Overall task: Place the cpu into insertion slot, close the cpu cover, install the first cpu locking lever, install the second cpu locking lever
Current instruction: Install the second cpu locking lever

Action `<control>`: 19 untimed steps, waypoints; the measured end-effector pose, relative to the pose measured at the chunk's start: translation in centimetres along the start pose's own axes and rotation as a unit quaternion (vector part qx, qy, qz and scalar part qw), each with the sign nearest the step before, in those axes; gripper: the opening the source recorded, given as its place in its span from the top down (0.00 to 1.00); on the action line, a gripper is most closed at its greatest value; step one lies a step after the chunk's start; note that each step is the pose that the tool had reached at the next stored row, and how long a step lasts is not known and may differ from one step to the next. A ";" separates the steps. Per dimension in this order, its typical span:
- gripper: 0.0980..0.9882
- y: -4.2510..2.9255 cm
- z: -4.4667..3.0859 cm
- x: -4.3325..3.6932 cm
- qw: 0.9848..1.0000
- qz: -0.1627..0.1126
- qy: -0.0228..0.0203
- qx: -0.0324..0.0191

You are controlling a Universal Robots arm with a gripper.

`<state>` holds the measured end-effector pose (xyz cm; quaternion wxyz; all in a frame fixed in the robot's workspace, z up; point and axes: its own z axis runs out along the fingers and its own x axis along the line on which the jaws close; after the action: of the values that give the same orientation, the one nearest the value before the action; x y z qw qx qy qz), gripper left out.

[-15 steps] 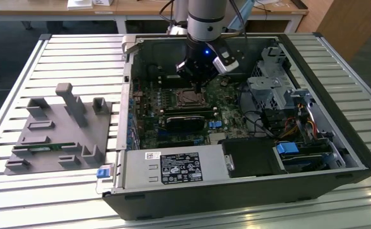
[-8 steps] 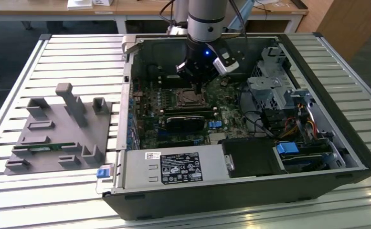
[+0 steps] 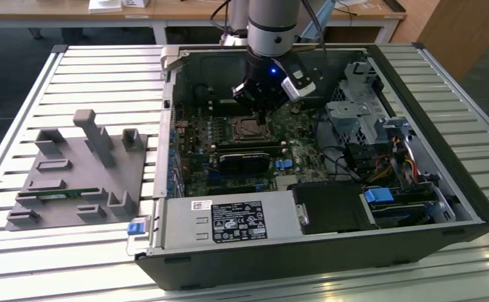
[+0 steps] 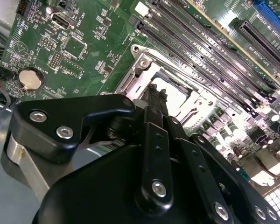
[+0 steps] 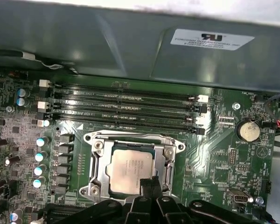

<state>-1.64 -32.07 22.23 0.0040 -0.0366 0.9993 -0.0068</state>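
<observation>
Black gripper (image 5: 148,185), fingers pressed together, bears on the thin silvery cpu cover (image 5: 134,139) at its three o'clock edge, apparently to close it; the dull silver square cpu (image 5: 129,171) sits seated in the silver-rimmed insertion slot (image 5: 99,170).

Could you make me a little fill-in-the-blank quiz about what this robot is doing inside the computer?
1. The silver chip already lies inside the square ____ on the green board.
2. The metal cover around the chip is a frame with a large ____ in its middle.
3. In the exterior view, the end effector hangs directly ____ the socket.
4. In the first wrist view, a round silver ____ sits on the board beside the socket.

Missing words: socket; window; above; battery
</observation>
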 end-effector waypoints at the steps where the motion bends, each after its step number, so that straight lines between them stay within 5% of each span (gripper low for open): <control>1: 0.99 0.00 -0.05 0.00 1.000 0.000 0.000 0.000; 19: 0.99 -0.53 -0.92 0.04 1.000 0.000 0.000 0.000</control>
<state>-1.64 -32.59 23.15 0.0041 -0.0366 0.9993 -0.0067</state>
